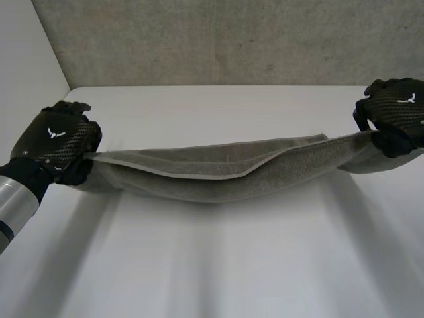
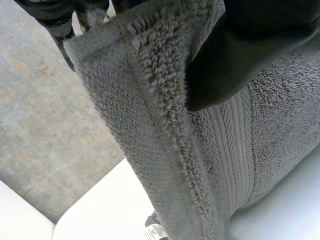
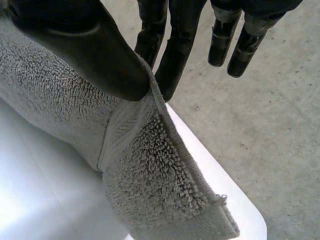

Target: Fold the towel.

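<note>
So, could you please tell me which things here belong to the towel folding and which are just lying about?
For the job: towel, left hand pinching one end, right hand pinching the other end.
Not part of it: white table beneath, grey wall behind.

Bright, diffuse light from above. The white table point(image 1: 218, 265) is near glare under the right wrist. The towel point(image 1: 218, 173) casts a soft-edged shadow toward the near edge. The concrete backdrop point(image 1: 232, 40) is evenly lit.

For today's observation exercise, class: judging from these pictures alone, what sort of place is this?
Probably a robotics lab or test bench: a white table against a plain grey concrete-like wall, and black machine hands, the left hand and the right hand, holding a grey towel stretched between them.
</note>
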`<state>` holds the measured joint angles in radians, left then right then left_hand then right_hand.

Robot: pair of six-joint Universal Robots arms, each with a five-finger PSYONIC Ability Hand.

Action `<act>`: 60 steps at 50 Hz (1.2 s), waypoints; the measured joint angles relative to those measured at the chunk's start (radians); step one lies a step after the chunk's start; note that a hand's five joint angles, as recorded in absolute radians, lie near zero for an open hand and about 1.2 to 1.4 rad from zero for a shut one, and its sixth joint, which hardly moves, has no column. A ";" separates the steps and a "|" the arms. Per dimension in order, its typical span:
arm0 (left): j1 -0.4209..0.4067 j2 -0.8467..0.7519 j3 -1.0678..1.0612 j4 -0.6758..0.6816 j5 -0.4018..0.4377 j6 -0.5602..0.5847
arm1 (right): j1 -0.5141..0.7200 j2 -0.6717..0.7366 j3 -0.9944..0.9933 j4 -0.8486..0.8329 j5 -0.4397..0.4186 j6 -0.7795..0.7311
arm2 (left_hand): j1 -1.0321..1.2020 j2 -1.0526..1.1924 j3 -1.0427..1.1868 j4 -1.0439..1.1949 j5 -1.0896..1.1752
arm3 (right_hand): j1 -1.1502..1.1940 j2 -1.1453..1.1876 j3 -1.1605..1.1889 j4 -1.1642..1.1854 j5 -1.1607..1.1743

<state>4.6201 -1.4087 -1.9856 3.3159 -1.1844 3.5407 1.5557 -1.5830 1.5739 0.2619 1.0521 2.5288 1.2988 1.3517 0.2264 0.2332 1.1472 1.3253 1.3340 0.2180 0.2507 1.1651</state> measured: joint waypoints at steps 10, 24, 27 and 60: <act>0.022 -0.220 0.094 0.000 0.020 0.020 | 0.021 0.250 -0.101 -0.011 0.015 -0.128 | 0.000 0.000 0.000 0.000 0.000 | 0.001 0.000 0.000 0.000 0.002; -0.016 -0.656 0.445 -0.004 -0.004 0.058 | 0.110 0.649 -0.422 -0.102 0.037 -0.171 | 0.000 0.000 0.000 0.000 0.000 | 0.001 0.003 0.000 0.000 0.003; -0.025 -0.732 0.518 -0.006 -0.018 0.057 | 0.126 0.712 -0.474 -0.166 0.043 -0.168 | 0.000 0.000 0.000 0.000 0.000 | 0.002 0.003 0.000 0.000 0.003; -0.041 -0.881 0.684 0.011 -0.197 0.047 | 0.189 0.995 -0.768 -0.360 0.124 -0.109 | -0.952 -1.044 0.000 0.000 -1.054 | -0.895 -0.880 0.000 0.000 -0.963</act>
<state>4.5790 -2.2900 -1.3012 3.3271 -1.3811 3.5876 1.7448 -0.5882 0.8063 -0.0976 1.1760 2.4194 0.3467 0.3079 0.2264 0.2332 0.0927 0.4304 0.4537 0.2180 0.2507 0.2024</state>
